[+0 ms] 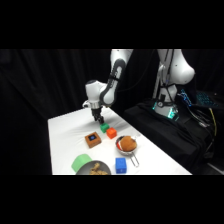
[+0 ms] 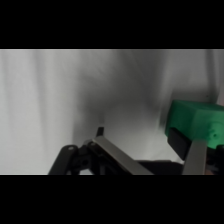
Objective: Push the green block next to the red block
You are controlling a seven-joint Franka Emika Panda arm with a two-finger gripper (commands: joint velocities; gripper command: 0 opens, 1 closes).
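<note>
The small green block point(image 1: 104, 128) sits on the white table point(image 1: 65, 135), touching or nearly touching the orange-red block point(image 1: 111, 133) to its right. My gripper point(image 1: 99, 119) has come down right behind the green block, at its upper left. In the wrist view the green block point(image 2: 197, 121) fills the right side, just past the right finger point(image 2: 196, 157). The left finger point(image 2: 112, 152) stands well apart from it. The gripper point(image 2: 145, 142) is open with nothing between its fingers. The red block is out of the wrist view.
A brown block with a blue mark point(image 1: 92, 140) lies in front of the gripper. A bowl holding an orange-brown thing point(image 1: 127, 144) is to the right. A flat angular green object point(image 1: 80, 163), a dark plate point(image 1: 96, 169) and a blue block point(image 1: 120, 165) line the front edge.
</note>
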